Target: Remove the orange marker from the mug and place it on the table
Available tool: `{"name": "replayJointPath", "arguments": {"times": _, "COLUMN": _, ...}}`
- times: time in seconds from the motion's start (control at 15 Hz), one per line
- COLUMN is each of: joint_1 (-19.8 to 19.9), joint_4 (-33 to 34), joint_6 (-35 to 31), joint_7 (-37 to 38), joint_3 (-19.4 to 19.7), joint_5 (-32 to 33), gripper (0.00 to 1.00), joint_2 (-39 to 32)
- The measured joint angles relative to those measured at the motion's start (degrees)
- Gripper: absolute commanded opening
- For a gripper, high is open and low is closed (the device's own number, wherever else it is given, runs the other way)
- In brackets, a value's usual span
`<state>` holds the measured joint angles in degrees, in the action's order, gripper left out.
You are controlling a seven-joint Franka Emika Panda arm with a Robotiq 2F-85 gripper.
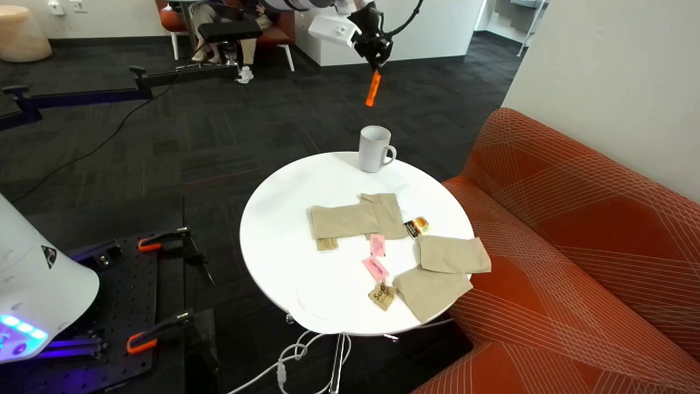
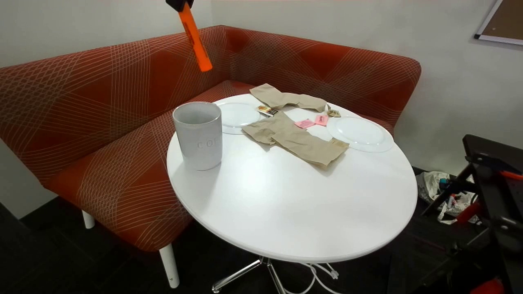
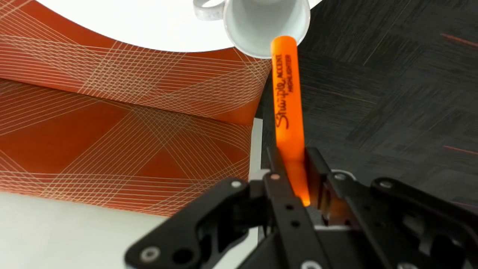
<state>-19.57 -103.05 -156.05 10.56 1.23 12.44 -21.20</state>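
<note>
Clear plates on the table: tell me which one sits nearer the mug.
The clear plate showing just behind the mug in an exterior view; the other clear plate lies farther off, beyond the pink packets.

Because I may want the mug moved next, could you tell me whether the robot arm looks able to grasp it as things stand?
Probably not yet: the gripper is shut on the orange marker, which points toward the mug. It likely must set the marker down first.
</note>
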Motion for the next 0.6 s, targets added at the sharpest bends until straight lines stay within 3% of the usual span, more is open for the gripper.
{"name": "replayJointPath", "arguments": {"times": 0.6, "joint_1": 1.97, "joint_4": -16.73, "joint_6": 8.07, "joint_7": 1.19, "joint_3": -1.3, "joint_5": 1.07, "gripper": 0.05, "joint_2": 12.46}}
